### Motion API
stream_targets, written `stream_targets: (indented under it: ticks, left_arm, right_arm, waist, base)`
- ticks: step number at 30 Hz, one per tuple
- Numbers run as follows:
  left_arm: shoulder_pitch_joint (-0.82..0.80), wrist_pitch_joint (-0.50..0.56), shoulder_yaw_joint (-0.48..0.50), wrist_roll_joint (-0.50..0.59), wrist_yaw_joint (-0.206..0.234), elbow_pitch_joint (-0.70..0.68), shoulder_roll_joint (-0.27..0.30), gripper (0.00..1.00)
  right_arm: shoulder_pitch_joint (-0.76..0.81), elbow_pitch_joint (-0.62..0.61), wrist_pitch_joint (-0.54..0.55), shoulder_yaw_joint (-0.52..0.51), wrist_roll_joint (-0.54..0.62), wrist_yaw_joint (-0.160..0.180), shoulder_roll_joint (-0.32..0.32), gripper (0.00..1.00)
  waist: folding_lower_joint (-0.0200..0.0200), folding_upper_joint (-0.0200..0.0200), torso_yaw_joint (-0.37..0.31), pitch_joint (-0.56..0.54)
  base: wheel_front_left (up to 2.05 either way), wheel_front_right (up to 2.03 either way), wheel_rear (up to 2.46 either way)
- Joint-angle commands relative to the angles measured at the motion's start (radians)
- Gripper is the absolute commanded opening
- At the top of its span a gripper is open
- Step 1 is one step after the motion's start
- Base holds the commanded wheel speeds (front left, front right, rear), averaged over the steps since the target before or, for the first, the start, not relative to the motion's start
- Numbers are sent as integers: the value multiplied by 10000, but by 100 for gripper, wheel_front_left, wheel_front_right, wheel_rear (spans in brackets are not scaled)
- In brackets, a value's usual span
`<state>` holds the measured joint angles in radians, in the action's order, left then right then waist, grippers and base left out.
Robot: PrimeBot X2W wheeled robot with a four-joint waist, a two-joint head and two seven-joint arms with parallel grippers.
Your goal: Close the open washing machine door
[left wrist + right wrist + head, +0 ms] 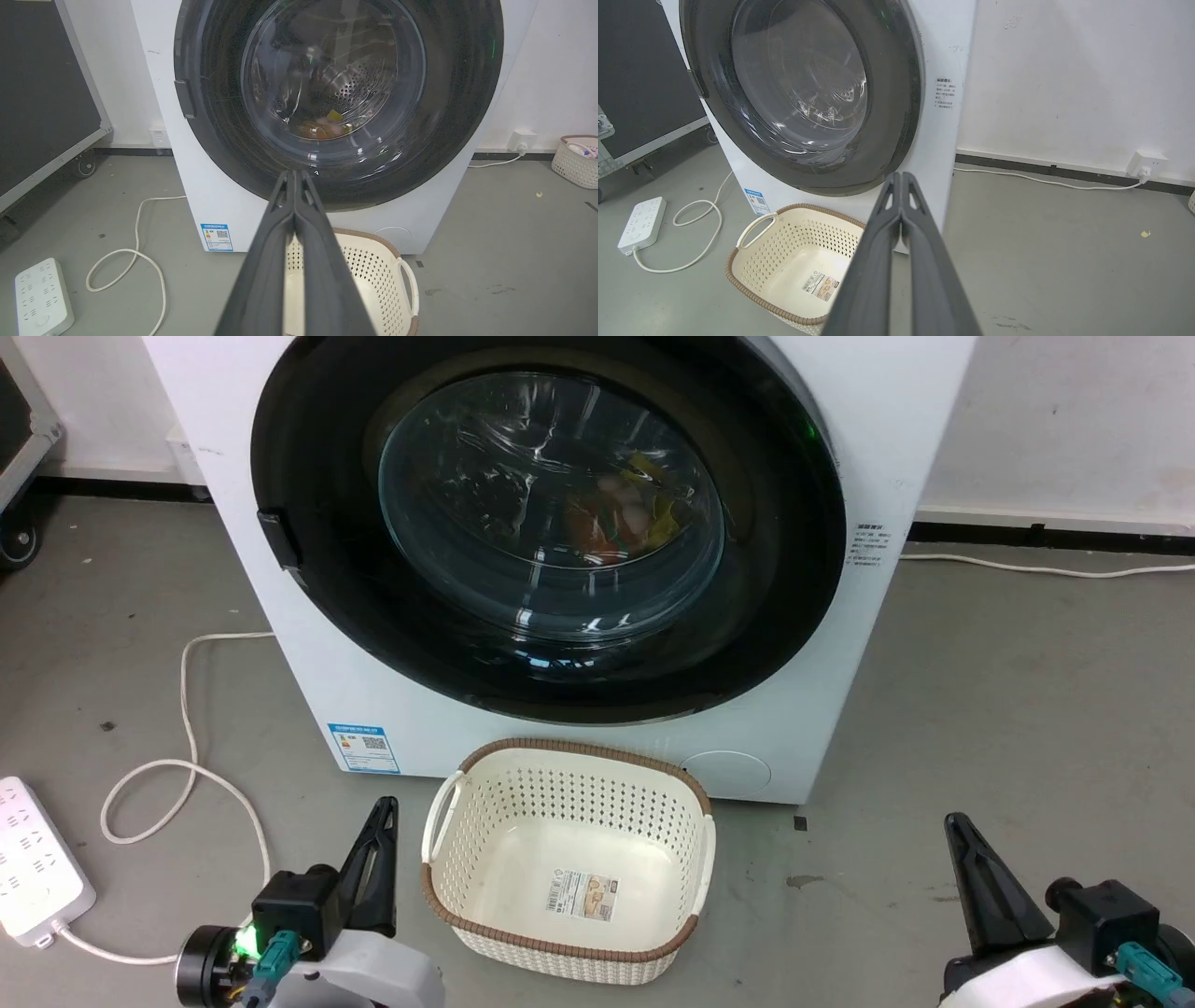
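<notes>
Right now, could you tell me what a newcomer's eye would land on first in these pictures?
The washing machine door, a glossy black ring around a glass bowl, dominates the top centre and looks flush against the white washing machine, coloured laundry showing through it. On the floor before it sits an empty cream basket, flanked by the left gripper and right gripper, both shut.

Right gripper rises from the bottom edge, its two dark fingers pressed tip to tip with nothing between them. Beyond the tips, the washing machine door sits flush in the white front of the washing machine, drum holes dim through the bulging glass. On the grey floor just before the machine stands a cream perforated basket, a label on its bottom. Far left, a white power strip and its looping cable; far right, a wall socket.
</notes>
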<state>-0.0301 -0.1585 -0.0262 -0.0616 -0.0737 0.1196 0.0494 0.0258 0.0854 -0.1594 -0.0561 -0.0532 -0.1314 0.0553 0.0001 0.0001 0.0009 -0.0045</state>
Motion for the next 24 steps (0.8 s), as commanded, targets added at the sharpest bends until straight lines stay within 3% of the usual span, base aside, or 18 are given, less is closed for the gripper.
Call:
stream_targets:
  ticks: [1, 24]
  left_arm:
    - [121, 59, 18, 82, 46, -76, 3, 0]
    - [176, 529, 93, 247, 259, -421, 5, 0]
  right_arm:
    - [-99, -90, 66, 36, 70, 3, -20, 0]
    - [-148, -325, 537, 197, 212, 4, -30, 0]
  waist:
    - [-1, -1, 0, 1]
    - [-1, -1, -3, 14]
  base:
    - [0, 0, 0]
    - [0, 0, 0]
